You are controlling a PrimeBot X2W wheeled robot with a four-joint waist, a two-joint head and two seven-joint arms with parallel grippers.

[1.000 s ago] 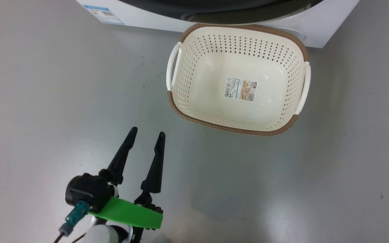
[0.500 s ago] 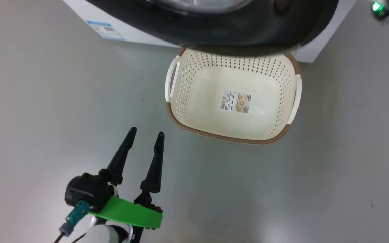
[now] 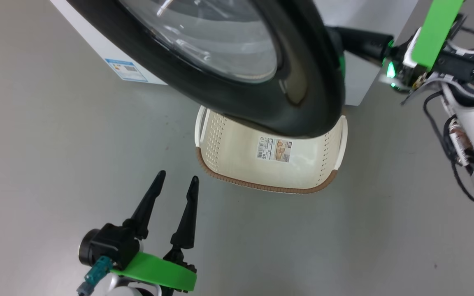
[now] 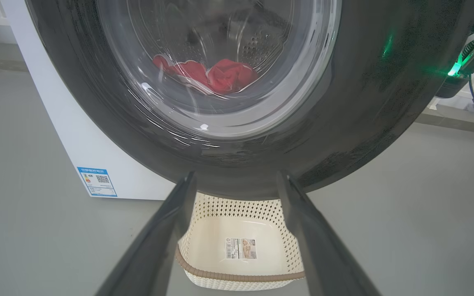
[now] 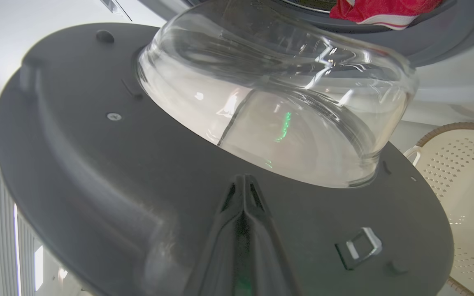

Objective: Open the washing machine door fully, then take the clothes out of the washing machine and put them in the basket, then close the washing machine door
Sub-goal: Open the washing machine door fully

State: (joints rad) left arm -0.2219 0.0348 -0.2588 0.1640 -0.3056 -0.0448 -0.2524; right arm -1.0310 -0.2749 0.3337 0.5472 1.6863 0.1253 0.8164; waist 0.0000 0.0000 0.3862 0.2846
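Swung outward since one second ago: large round door (image 3: 315, 94), glossy black rim, bulging clear glass porthole. Long dark fingers of right gripper (image 5: 244, 181) seen pressed together, tips against door's grey inner face. Bright red, white-trimmed fabric clothes (image 4: 220, 76) seen through glass, lying in steel drum (image 4: 261, 45) of big white boxy washing machine (image 4: 72, 123). Small cream perforated plastic basket (image 3: 228, 148), brown-rimmed, overhung by door. Spread and empty, left gripper (image 3: 178, 176) held above grey floor (image 3: 56, 144), near basket.

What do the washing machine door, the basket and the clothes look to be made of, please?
The washing machine door: probably glossy black plastic rim, by its sharp reflections, around a clear glass-like bulge. The basket: matte cream plastic, moulded perforations, brown woven-look rim. The clothes: soft red fabric, crumpled.
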